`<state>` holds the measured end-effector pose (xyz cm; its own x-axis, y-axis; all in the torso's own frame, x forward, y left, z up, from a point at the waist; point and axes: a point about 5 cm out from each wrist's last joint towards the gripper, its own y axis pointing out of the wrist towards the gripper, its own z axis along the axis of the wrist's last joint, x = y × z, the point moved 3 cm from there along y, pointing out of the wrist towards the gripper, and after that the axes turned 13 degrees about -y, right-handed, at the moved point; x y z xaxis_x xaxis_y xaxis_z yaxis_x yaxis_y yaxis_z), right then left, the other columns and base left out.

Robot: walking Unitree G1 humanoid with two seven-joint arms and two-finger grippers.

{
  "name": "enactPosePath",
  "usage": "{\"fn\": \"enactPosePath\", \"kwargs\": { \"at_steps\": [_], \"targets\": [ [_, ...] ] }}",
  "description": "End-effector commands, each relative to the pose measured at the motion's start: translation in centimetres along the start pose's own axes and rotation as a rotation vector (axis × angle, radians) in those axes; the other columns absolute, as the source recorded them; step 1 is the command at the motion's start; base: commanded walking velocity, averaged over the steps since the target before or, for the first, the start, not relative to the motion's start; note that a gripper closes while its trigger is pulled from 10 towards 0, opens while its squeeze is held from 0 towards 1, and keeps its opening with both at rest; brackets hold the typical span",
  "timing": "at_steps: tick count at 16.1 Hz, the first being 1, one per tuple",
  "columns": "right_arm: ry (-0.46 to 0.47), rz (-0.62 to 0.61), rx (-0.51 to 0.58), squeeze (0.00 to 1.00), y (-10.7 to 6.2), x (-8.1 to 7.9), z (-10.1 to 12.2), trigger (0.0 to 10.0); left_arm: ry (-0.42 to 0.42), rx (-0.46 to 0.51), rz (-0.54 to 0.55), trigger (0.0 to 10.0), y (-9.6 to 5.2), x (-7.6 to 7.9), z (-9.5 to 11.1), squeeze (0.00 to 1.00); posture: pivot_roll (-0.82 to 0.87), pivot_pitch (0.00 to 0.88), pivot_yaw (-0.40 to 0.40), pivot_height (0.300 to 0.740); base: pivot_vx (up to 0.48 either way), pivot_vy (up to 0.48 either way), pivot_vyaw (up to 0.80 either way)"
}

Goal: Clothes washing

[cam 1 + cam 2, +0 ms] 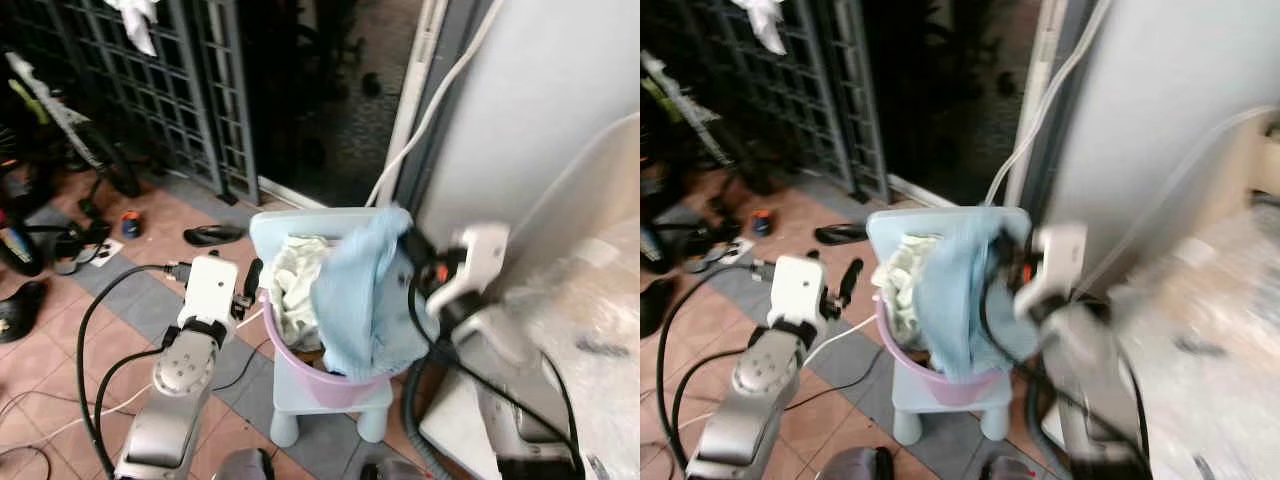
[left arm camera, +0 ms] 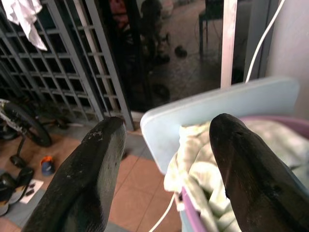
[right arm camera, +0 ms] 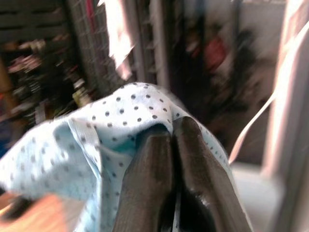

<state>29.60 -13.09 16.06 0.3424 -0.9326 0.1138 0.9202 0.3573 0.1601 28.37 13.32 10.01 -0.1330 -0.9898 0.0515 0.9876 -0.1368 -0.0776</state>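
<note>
Right gripper jaws clenched on light blue dotted cloth, fingers pressed together with fabric pinched between. In the head views the cloth hangs from the gripper over the right side of the pink laundry basket, draping down past its rim. Basket sits on a pale blue plastic stool on the tiled floor, pale green/white clothes piled inside. Left gripper jaws released, spread wide, nothing between them, held just beside the basket's left rim, pointing at the stool edge. Washing machine to the right, blurred. Metal grille gate behind, sandal and bicycle on the left.
</note>
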Motion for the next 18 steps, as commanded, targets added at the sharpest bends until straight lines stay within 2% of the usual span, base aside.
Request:
{"fn": "enactPosePath", "kwargs": {
  "at_steps": [1, 2, 4, 6, 18],
  "targets": [
    [-0.044, -0.064, -0.004, 0.00, -0.3, 0.9, 0.1, 0.0, 0.004, -0.003, 0.029, 10.0, 0.0, -0.2, -0.5, 0.00, -0.05, 0.000, 0.050, 0.740, 0.000, 0.000, 0.00],
    [-0.063, -0.067, -0.028, 0.00, -0.4, 0.9, -0.3, 10.0, -0.006, -0.017, 0.031, 10.0, 0.0, 0.0, -0.9, 0.00, -0.05, 0.000, 0.055, 0.740, 0.000, 0.000, 0.00],
    [-0.073, -0.065, -0.082, 0.00, -0.7, 0.5, -1.2, 10.0, -0.010, -0.059, -0.007, 10.0, -0.1, 0.6, -1.7, 0.00, -0.06, 0.000, 0.061, 0.740, 0.000, 0.000, 0.00],
    [-0.083, -0.091, -0.106, 0.00, -0.9, 0.3, -1.4, 10.0, -0.007, -0.038, 0.019, 10.0, 0.2, 0.4, -1.4, 0.00, -0.05, 0.000, 0.062, 0.740, 0.000, 0.000, -0.25],
    [-0.102, -0.125, -0.116, 0.00, -0.9, 0.3, -1.3, 10.0, -0.002, -0.017, -0.009, 10.0, 0.4, 0.8, -1.1, 0.00, -0.07, 0.000, 0.069, 0.740, 0.000, 0.000, -0.79]
  ]
}}
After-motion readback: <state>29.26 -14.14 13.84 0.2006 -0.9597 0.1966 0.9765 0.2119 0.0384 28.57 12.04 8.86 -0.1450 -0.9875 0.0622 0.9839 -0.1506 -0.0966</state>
